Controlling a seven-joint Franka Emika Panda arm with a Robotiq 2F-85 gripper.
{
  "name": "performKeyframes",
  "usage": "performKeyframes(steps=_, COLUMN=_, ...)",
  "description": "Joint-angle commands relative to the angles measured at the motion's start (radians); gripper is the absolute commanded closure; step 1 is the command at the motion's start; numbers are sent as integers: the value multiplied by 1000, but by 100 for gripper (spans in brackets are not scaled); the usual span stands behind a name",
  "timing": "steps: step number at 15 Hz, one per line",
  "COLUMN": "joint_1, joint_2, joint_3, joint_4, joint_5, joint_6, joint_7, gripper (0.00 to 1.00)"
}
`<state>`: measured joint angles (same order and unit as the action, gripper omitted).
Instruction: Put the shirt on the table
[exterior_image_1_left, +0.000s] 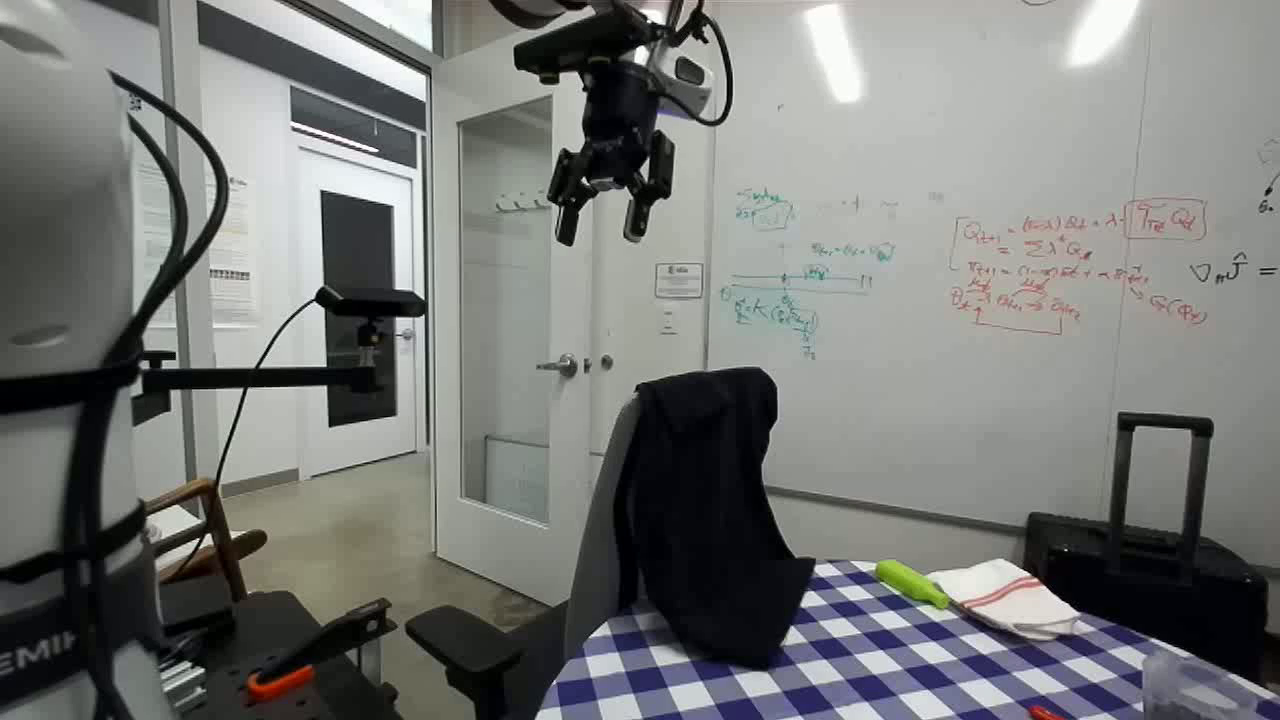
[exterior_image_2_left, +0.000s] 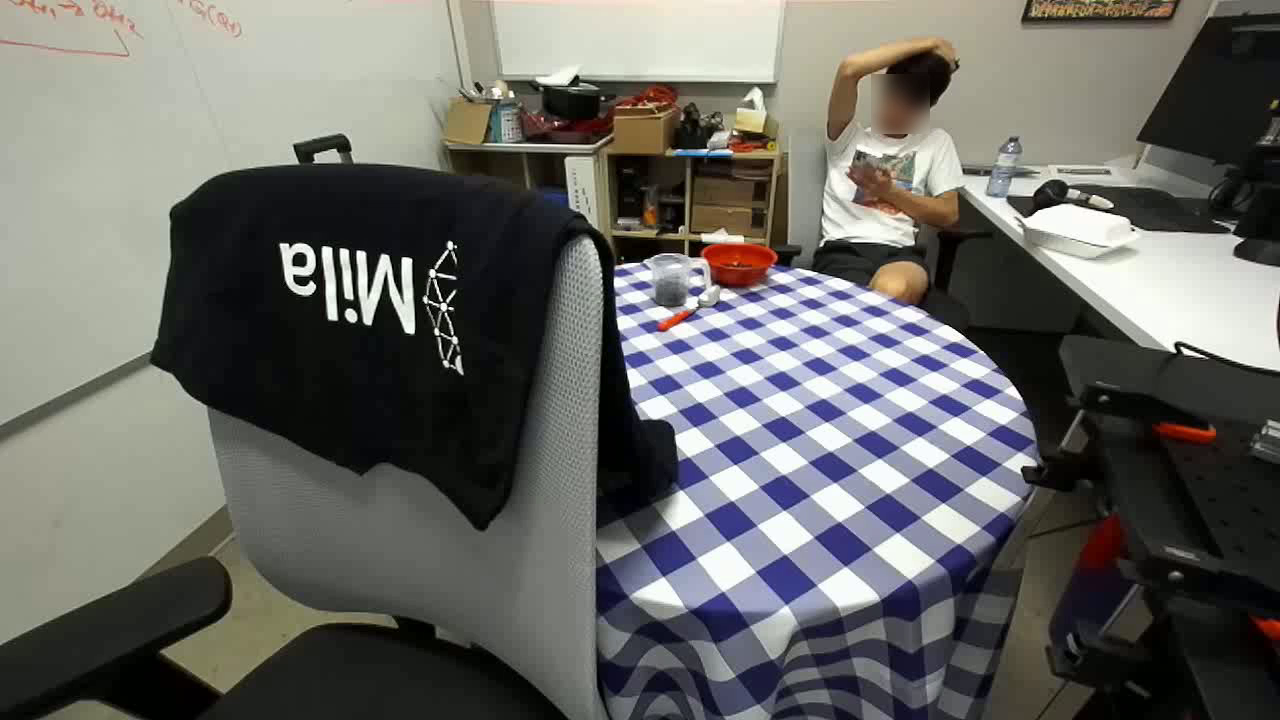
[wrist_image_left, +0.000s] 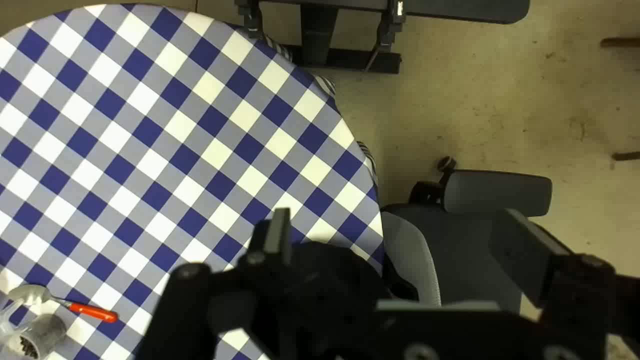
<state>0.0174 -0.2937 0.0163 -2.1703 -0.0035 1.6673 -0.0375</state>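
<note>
The rounded white arm (exterior_image_1_left: 40, 330) has black straps (exterior_image_1_left: 70, 388), looping cables (exterior_image_1_left: 88, 480) and a dark band (exterior_image_1_left: 40, 652) lettered "EMI"; black, jointed fingers (exterior_image_1_left: 640, 212) with grey pads (wrist_image_left: 278, 234) and round screws (wrist_image_left: 256, 258).

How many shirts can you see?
2: a black shirt over the back of the grey chair, and a white T-shirt on the seated person. Others may be hidden.

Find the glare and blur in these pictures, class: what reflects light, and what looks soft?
In an exterior view, glare streaks the whiteboard; in an exterior view, the seated person's face is blurred, while the lettering on the shirt is crisp; in the wrist view, the gripper fingers look out of focus against the sharper table.
</note>
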Motion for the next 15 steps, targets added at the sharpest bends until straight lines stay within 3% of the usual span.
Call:
performKeyframes(steps=1, joint_1=1, joint_2=1, joint_3=-1, joint_4=2, joint_5=0, joint_6=-2, joint_7=1, gripper=0)
performKeyframes(steps=6, joint_1=-1, joint_2=7, joint_3=-6, joint_4=-4, joint_5=-2, joint_6=48, joint_7=-12, gripper=0)
performKeyframes(steps=9, joint_1=11, joint_2=4, joint_3=-37, joint_4=-35, joint_5=22, joint_6=206, joint_7=-191, gripper=0)
performKeyframes(steps=15, joint_1=32, joint_2=73, joint_3=-88, joint_4=-73, joint_5=57, joint_6=376, joint_7=-550, gripper=0)
